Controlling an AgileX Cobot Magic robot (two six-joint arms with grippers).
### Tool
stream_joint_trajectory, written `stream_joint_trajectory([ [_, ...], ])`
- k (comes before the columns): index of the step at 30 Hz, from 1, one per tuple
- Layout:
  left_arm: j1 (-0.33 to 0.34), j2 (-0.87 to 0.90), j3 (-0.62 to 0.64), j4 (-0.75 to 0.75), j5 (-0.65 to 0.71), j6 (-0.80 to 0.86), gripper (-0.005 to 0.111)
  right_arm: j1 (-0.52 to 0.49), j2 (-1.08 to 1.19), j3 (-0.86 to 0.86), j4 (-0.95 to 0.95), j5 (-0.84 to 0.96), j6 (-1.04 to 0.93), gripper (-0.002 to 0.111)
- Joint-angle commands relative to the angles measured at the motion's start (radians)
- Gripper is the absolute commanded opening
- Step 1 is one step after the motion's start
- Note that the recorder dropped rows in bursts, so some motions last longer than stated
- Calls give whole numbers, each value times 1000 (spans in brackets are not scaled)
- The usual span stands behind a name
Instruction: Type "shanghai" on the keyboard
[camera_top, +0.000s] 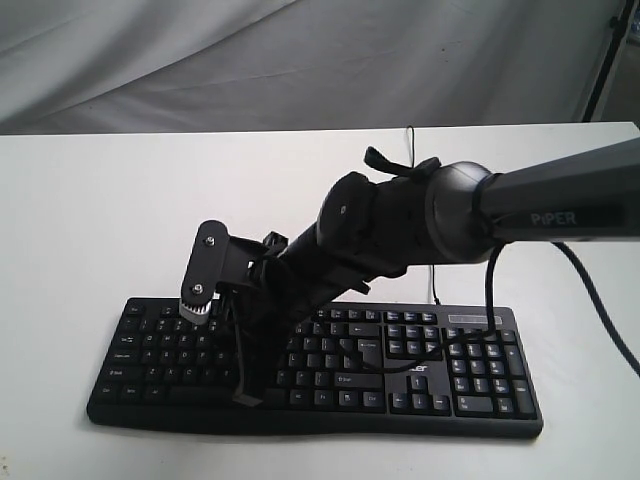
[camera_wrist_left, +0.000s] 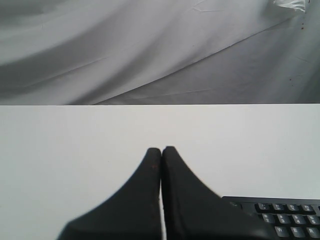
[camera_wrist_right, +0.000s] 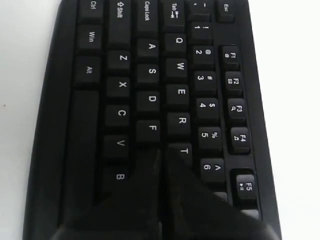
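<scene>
The wide black keyboard with white legends lies along the front of the white table. My right gripper reaches across from the right and points down onto the left-middle letter keys. In the right wrist view, the right gripper is shut with nothing in it. Its tips sit on or just above the key between F, T and B, hiding that key. My left gripper is shut and empty over bare table, beside a keyboard corner. It does not show in the exterior view.
The white table runs back to a grey cloth backdrop. A thin black keyboard cable leads back from the keyboard under the right arm. That arm's own cable hangs at the right.
</scene>
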Motion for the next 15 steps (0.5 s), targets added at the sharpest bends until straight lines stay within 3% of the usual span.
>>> stream_joint_trajectory([
  [1,-4,3,1,-4,-3,-1,1,-5,4,-5,-10,12,1,0],
  [15,-4,3,1,-4,-3,-1,1,-5,8,-5,-37,21,-1,0],
])
